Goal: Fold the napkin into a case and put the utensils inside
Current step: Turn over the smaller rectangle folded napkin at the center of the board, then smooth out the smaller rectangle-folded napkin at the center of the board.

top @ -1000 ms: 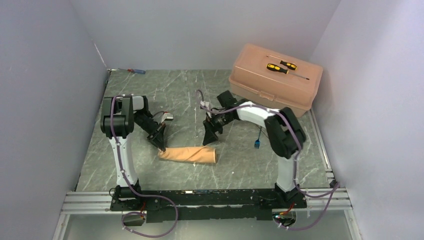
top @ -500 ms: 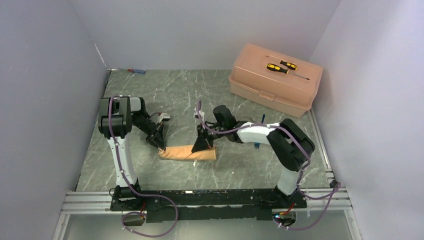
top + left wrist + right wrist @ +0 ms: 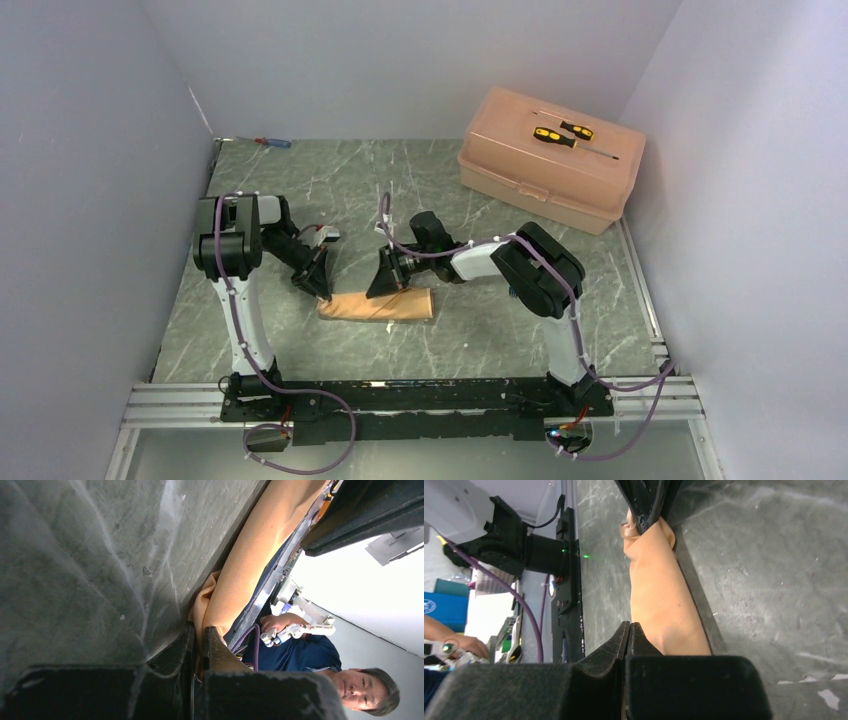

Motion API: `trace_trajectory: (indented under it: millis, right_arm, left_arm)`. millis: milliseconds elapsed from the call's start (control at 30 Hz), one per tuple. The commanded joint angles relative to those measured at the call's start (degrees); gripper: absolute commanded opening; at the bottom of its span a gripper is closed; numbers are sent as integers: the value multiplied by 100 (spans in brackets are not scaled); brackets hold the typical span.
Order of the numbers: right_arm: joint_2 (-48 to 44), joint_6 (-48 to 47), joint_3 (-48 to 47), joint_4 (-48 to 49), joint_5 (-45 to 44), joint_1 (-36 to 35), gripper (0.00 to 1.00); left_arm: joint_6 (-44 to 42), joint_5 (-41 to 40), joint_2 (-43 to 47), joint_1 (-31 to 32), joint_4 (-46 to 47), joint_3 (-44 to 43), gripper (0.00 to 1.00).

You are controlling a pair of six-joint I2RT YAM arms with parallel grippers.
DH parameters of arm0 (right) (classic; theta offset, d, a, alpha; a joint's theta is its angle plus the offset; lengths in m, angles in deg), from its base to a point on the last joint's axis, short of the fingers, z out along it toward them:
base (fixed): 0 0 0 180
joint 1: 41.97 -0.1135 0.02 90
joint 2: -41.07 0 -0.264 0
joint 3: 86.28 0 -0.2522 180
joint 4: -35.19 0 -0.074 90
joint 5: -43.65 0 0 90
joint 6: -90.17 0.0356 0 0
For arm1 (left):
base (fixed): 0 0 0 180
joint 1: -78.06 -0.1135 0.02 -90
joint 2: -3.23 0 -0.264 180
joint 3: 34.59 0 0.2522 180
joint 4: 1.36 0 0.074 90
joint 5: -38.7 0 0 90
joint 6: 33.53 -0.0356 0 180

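Folded napkin (image 3: 385, 306), a narrow strip lying mid-counter (image 3: 300, 180), toward the near edge. Left pincer (image 3: 323, 296) clamps its left end (cloth caught between the fingers (image 3: 172, 657)); right pincer (image 3: 377, 292), closed, meets its far edge.

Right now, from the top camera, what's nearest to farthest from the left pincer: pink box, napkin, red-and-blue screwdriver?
1. The napkin, pinched in the left pincer.
2. The red-and-blue screwdriver, far-left corner.
3. The pink box, far right.

No writing, label, brand, number or sign is legible in any view; nothing here can be read.
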Motion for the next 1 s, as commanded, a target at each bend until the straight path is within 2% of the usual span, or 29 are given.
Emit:
trace_trajectory:
  millis: [0, 67, 167, 400, 467, 567, 633, 833, 867, 967]
  right_arm:
    - [122, -412, -407, -879, -573, -109, 0]
    - [233, -566, -407, -1091, -709, -112, 0]
    - [391, -891, -451, -1450, -875, -112, 0]
    - [535, -1616, -654, -2296, -1642, -201, 0]
    - [488, -1755, -640, -2410, -1870, -233, 0]
    - [392, -1974, -613, -2549, -2175, -314, 0]
    - [353, -2040, -609, -2576, -2271, -337, 0]
    - [257, -2052, -590, -2535, -2316, -390, 0]
    - [239, -2029, -578, -2498, -2285, -397, 0]
    - [176, -1914, -551, -2361, -2177, -399, 0]
  left_arm:
    - [3, -221, 320, -27, 404, 39, 3]
    - [6, -313, 415, -25, 432, 4, 5]
    - [73, -434, 625, -25, 479, -64, 15]
    - [302, -647, 1029, -29, 626, -115, 41]
    - [330, -823, 1165, -25, 663, -90, 57]
    - [413, -1166, 1403, -57, 795, -121, 65]
    - [470, -1439, 1611, -68, 902, -212, 80]
    - [552, -1871, 1985, -49, 1048, -901, 80]
    - [531, -1755, 2037, -29, 979, -1003, 80]
    - [508, -736, 2173, 45, 454, -1243, 73]
